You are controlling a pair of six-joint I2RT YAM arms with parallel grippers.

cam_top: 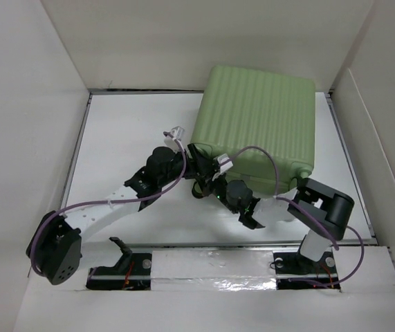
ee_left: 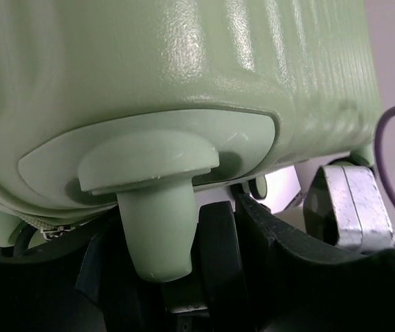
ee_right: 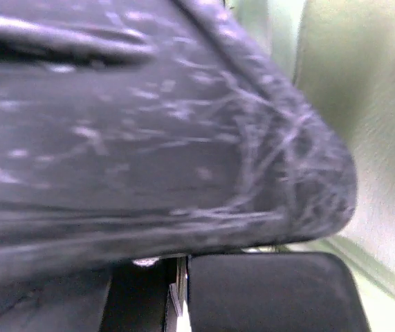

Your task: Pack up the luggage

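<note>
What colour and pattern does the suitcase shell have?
The suitcase shell is light green with parallel ribs, seen best in the top external view.

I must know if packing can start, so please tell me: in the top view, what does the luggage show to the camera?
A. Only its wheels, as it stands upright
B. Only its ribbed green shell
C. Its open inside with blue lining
B: the luggage turns its ribbed green shell toward the camera, and no inside is in sight.
</note>
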